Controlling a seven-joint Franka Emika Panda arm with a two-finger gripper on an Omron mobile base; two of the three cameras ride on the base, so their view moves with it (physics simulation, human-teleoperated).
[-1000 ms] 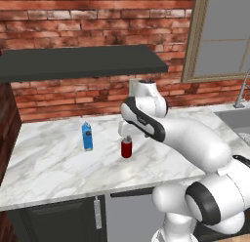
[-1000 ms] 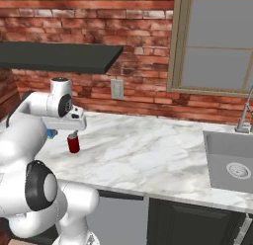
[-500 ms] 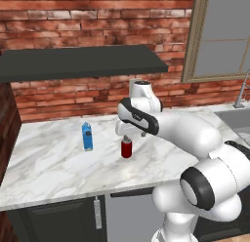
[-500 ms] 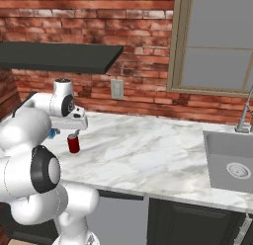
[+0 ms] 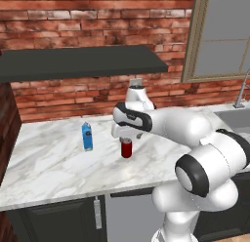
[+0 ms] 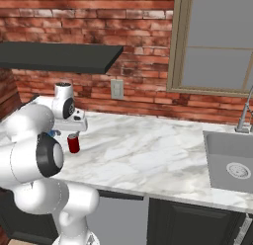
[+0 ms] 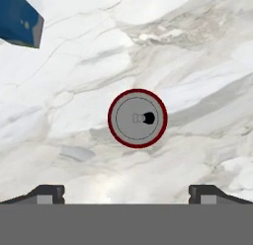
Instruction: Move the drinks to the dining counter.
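A small dark-red can [image 5: 126, 148] with a silver top stands upright on the marble worktop [image 5: 58, 168]. My gripper [image 5: 127, 137] hangs just above it, pointing straight down, open and holding nothing. From the hand, the can's top [image 7: 138, 118] sits centred between and ahead of my wide-spread fingertips [image 7: 49, 192]. A slim blue carton [image 5: 87, 136] stands a short way left of the can, with its corner [image 7: 20, 21] at the hand view's upper left. The right base view has the can [image 6: 73, 143] under my gripper [image 6: 73, 133]. The dining counter is out of view.
A dark wall shelf [image 5: 83, 60] hangs over the worktop against the brick wall. A sink [image 6: 232, 165] with a faucet [image 6: 245, 113] lies at the right end, below a window [image 6: 217, 41]. Dark cabinets [image 5: 49, 216] sit below.
My arm's upper links have swung and the hand has drifted slightly left above the can. The can and the carton have stayed put, and the jaws have stayed open.
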